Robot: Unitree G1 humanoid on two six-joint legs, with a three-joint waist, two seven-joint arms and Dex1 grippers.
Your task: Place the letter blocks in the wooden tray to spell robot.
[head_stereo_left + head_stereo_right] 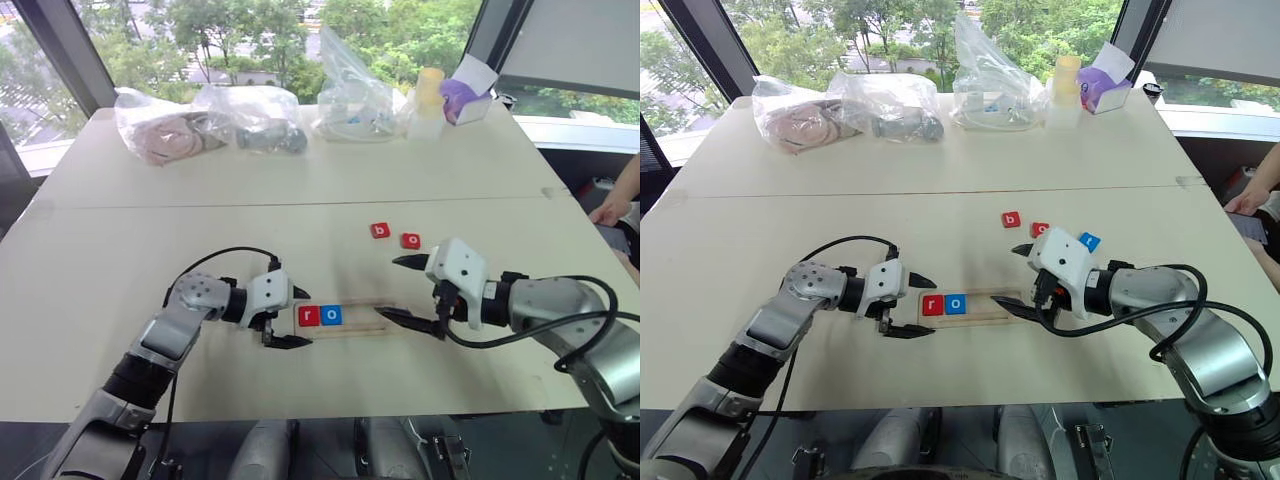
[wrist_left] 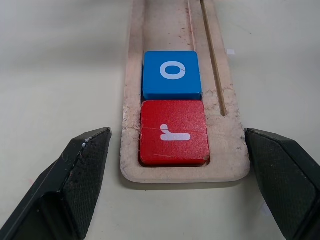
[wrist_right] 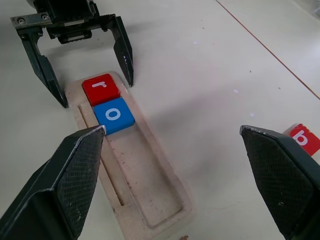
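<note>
The wooden tray (image 1: 362,318) lies on the table between my two grippers. A red "r" block (image 2: 173,132) sits in the tray's left end, and a blue "o" block (image 2: 172,75) touches it on the right. The tray's groove (image 3: 145,180) beyond them is bare. My left gripper (image 1: 296,318) is open, one finger on each side of the tray's left end and nothing between them but the tray and the "r" block. My right gripper (image 1: 394,287) is open over the tray's right end. A red "b" (image 1: 380,230), a red "o" (image 1: 411,241) and a blue "t" (image 1: 1090,241) lie loose beyond it.
Clear plastic bags (image 1: 255,118) with items, a yellow cup (image 1: 429,90) and a purple box (image 1: 463,100) line the table's far edge. A person's hand (image 1: 613,206) rests at the right edge. Bare tabletop lies between the bags and the tray.
</note>
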